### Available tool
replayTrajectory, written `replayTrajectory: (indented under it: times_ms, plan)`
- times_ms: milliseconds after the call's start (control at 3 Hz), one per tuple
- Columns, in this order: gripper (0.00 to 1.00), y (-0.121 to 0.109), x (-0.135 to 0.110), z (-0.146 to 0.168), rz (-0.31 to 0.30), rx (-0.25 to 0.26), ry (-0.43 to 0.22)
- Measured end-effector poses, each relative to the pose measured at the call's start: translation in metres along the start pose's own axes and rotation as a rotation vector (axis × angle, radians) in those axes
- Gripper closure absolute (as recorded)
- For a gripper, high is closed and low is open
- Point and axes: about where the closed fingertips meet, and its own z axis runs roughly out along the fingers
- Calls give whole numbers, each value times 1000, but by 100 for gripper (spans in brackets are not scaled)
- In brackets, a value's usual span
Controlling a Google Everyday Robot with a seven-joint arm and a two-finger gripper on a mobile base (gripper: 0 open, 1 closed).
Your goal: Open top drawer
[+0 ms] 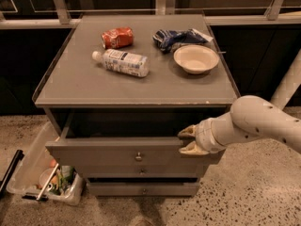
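The top drawer [103, 155] of the grey cabinet [141, 91] stands pulled out part way, with a dark gap behind its flat front. Its small round knob [138, 157] sits at the centre of the front. My gripper [190, 140] is at the right end of the front's top edge, well right of the knob. One tan fingertip [187, 132] lies behind the panel and the other in front, so the gripper is open around the panel edge. Two shorter drawer fronts below it are closed.
On the cabinet top lie a plastic bottle [123, 61], a crushed red can [117, 37], a blue packet [176, 37] and a white bowl [196, 59]. A clear bin [33, 171] of odds and ends stands on the floor at the left. A railing runs behind.
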Motion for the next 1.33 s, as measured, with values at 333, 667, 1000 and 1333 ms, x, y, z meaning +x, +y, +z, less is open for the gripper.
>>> replayTrajectory:
  times_ms: [333, 667, 1000, 1333]
  plan:
    - [13, 0, 0, 0, 0, 0, 0]
    - [0, 20, 9, -2, 14, -18, -33]
    - [19, 70, 24, -18, 40, -41, -94]
    - [43, 94, 31, -29, 53, -46, -113]
